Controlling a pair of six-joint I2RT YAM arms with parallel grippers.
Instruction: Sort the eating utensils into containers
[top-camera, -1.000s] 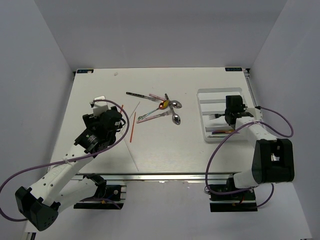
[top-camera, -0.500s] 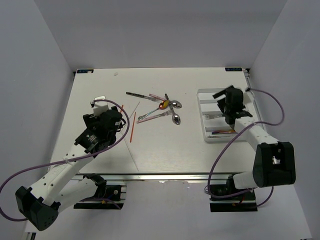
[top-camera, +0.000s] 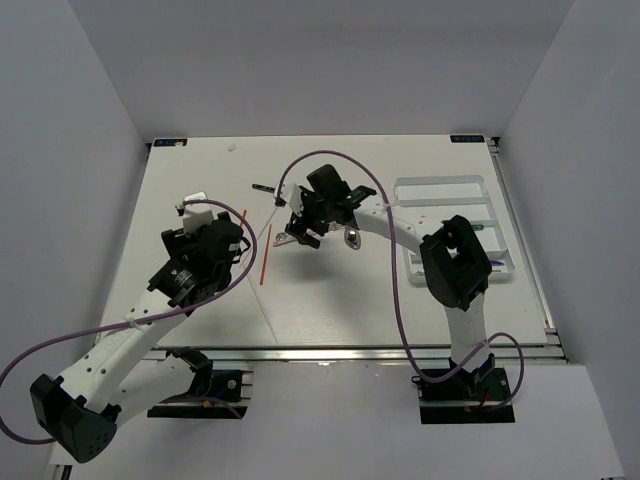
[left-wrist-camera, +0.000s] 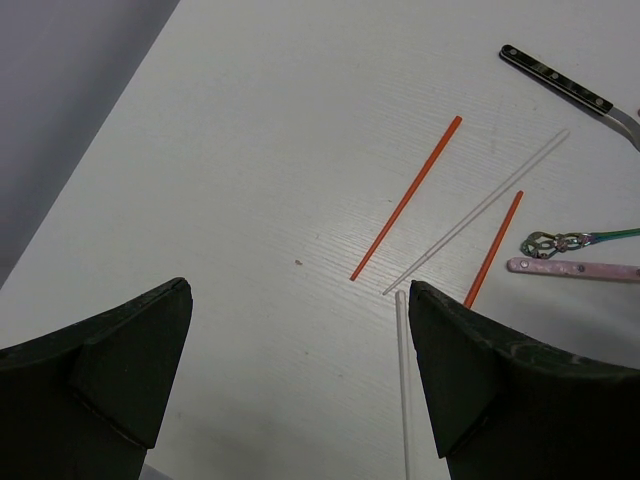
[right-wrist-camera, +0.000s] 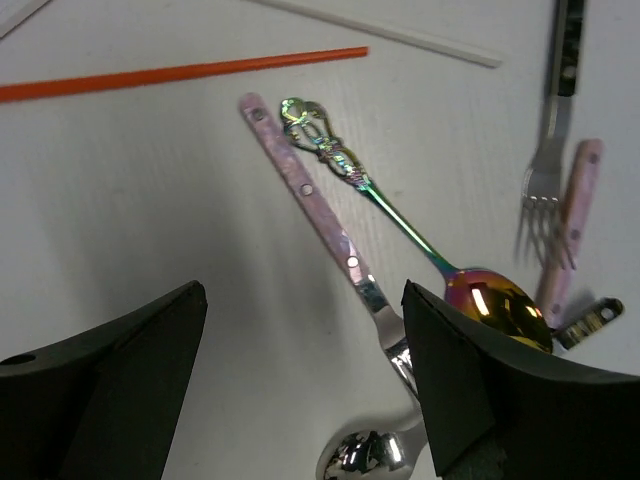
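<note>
The eating utensils lie loose at mid-table. In the right wrist view I see a pink-handled fork (right-wrist-camera: 310, 195), an iridescent spoon (right-wrist-camera: 497, 305), a dark-handled fork (right-wrist-camera: 548, 180), a red-orange chopstick (right-wrist-camera: 180, 75) and a white chopstick (right-wrist-camera: 390, 32). My right gripper (right-wrist-camera: 303, 300) (top-camera: 303, 222) hangs open over the pink-handled fork, holding nothing. My left gripper (left-wrist-camera: 300, 300) (top-camera: 222, 240) is open and empty, just short of two red-orange chopsticks (left-wrist-camera: 405, 200) and two white chopsticks (left-wrist-camera: 478, 212). The white tray (top-camera: 440, 182) sits at the right, partly hidden by my right arm.
A long white chopstick (top-camera: 268, 310) runs toward the table's front edge. A silver spoon bowl (top-camera: 352, 238) lies right of my right gripper. My right arm's purple cable (top-camera: 395, 270) loops over the table beside the tray.
My right gripper opened over the tray, then swung left to the utensil pile. My left arm has stayed still.
</note>
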